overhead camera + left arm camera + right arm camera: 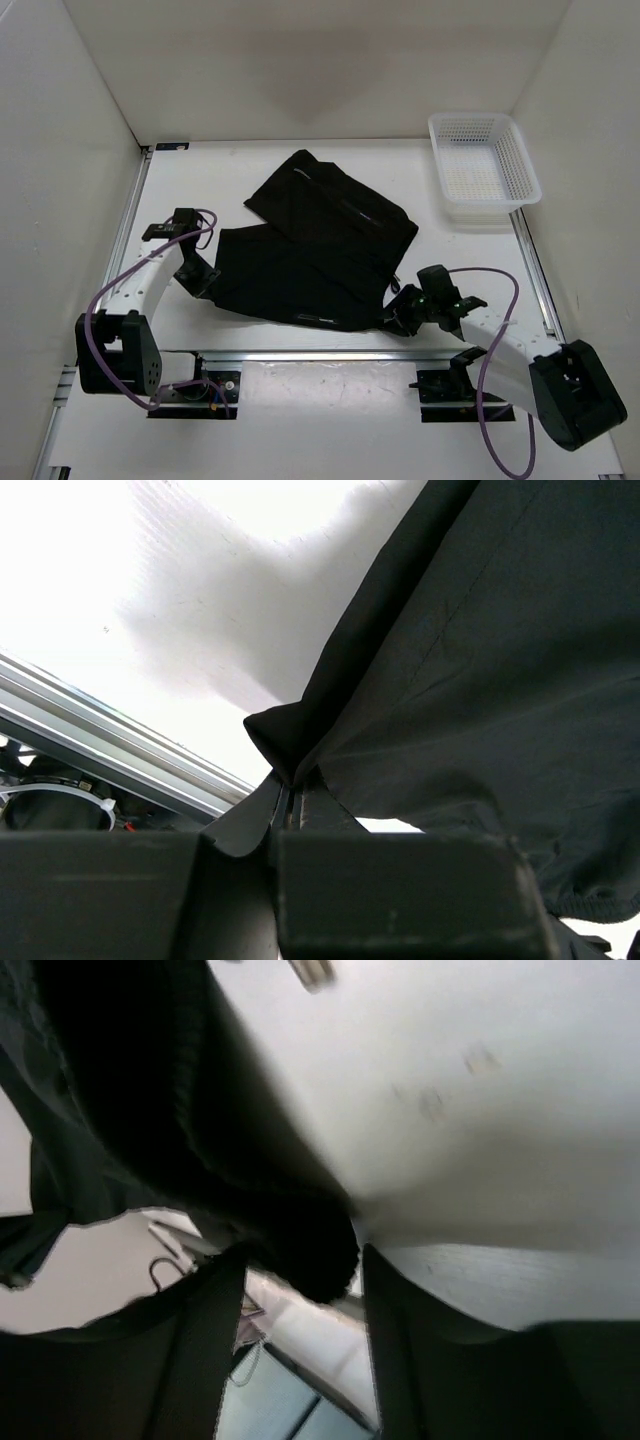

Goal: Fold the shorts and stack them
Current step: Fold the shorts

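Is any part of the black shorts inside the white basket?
No, the shorts lie wholly on the table, left of the basket, which sits apart at the far right corner.

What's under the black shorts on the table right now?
Only the white table shows, all around the shorts. Whatever lies directly beneath the fabric is covered and cannot be seen.

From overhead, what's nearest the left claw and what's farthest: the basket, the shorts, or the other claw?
1. The shorts, pinched in the left claw itself.
2. The right claw, at the near right.
3. The white basket, far right corner.
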{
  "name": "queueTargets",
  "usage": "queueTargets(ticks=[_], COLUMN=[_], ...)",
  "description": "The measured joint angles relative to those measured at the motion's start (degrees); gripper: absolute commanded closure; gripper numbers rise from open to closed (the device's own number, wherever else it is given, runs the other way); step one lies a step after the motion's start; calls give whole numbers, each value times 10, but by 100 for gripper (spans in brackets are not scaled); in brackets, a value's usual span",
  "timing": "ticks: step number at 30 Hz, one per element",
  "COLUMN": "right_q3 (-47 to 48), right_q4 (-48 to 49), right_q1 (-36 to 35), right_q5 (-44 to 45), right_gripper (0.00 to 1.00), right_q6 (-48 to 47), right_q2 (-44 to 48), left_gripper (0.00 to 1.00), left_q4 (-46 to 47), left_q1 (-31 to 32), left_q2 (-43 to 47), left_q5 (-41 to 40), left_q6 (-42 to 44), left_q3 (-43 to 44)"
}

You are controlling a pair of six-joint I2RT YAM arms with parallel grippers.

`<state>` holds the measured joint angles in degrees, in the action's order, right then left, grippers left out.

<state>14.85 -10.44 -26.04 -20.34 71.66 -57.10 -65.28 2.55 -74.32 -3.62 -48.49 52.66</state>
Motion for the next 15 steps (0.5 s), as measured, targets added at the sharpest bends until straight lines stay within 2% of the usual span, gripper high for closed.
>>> queueTargets(ticks=[1, 2, 3, 7, 15], right_q3=[1, 2, 5, 38, 79], right_q4=[14, 20, 19, -33, -221], right_q1=[-6, -11, -16, -22, -21], right_q5=[10, 17, 26, 66, 113], right_gripper=[72, 94, 100, 100, 100], right_q6=[3, 6, 9, 12, -31], right_q2=[-12, -22, -29, -12, 169], left_gripper=[90, 90, 90, 90, 90], left_q4=[0, 0, 0, -2, -20], left_q1=[0, 0, 0, 0, 9], left_q2=[1, 2, 4, 20, 139], left_q5=[0, 0, 0, 0, 19], left_q6=[0, 0, 1, 4, 5], left_q3=[0, 0, 0, 0, -2])
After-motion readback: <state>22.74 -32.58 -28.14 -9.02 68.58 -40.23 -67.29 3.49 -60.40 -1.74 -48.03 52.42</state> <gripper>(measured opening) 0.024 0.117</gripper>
